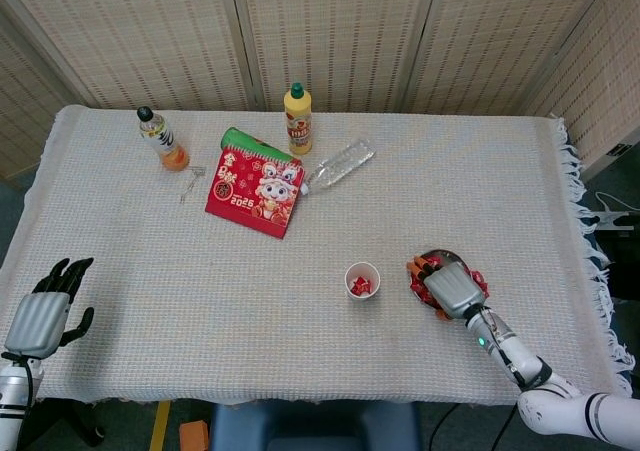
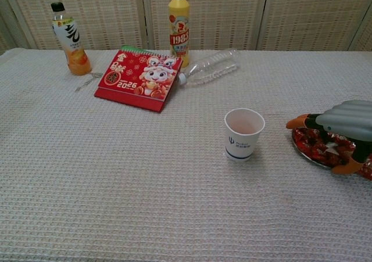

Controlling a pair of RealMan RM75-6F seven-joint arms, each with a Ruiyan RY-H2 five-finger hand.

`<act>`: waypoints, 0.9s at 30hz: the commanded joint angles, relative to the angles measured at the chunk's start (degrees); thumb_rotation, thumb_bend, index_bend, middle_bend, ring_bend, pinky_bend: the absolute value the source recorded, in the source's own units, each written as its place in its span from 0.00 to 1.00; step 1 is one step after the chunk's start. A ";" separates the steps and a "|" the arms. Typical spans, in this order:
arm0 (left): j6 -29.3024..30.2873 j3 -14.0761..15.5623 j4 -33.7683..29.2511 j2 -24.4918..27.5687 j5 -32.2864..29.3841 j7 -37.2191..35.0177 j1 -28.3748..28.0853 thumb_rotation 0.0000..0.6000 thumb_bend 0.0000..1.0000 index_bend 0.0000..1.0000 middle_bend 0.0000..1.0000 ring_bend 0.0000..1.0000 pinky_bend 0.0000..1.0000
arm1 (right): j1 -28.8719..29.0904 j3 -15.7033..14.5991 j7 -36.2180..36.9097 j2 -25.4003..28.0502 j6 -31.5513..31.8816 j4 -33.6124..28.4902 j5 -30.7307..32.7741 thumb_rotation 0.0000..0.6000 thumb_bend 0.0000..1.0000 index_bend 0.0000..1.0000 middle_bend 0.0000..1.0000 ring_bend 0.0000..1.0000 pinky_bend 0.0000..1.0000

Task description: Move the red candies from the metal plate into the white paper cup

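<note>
The white paper cup (image 1: 362, 278) (image 2: 244, 133) stands upright near the table's front, with a red candy (image 1: 361, 286) inside it in the head view. To its right lies the metal plate (image 1: 447, 259) (image 2: 297, 147) heaped with red candies (image 2: 314, 146) (image 1: 479, 283). My right hand (image 1: 449, 287) (image 2: 342, 124) lies palm-down over the plate, fingers reaching into the pile; whether it holds a candy is hidden. My left hand (image 1: 45, 311) hovers over the table's front left corner, fingers apart, holding nothing.
At the back stand an orange drink bottle (image 1: 161, 139), a yellow bottle (image 1: 298, 117), a red calendar (image 1: 254, 184) and a clear plastic bottle (image 1: 341, 163) lying on its side. The cloth's fringed right edge (image 1: 585, 241) is well to the right of the plate.
</note>
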 commanded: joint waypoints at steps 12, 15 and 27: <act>-0.19 0.00 0.24 0.01 -0.11 -0.31 -0.12 1.00 0.45 0.00 0.07 0.02 0.22 | -0.75 -0.33 -2.34 -0.68 2.36 0.19 0.40 1.00 0.15 0.19 0.20 0.39 0.72; -0.14 -0.03 0.23 0.03 -0.15 -0.34 -0.11 1.00 0.46 0.00 0.07 0.02 0.22 | -1.20 -0.41 -2.38 -0.65 3.30 0.24 -0.03 1.00 0.15 0.20 0.20 0.39 0.73; -0.46 -0.06 0.32 -0.04 -0.43 -0.22 -0.26 1.00 0.46 0.00 0.08 0.02 0.22 | -2.13 -0.60 -1.20 -2.24 3.55 3.09 -0.75 1.00 0.16 0.28 0.32 0.46 0.79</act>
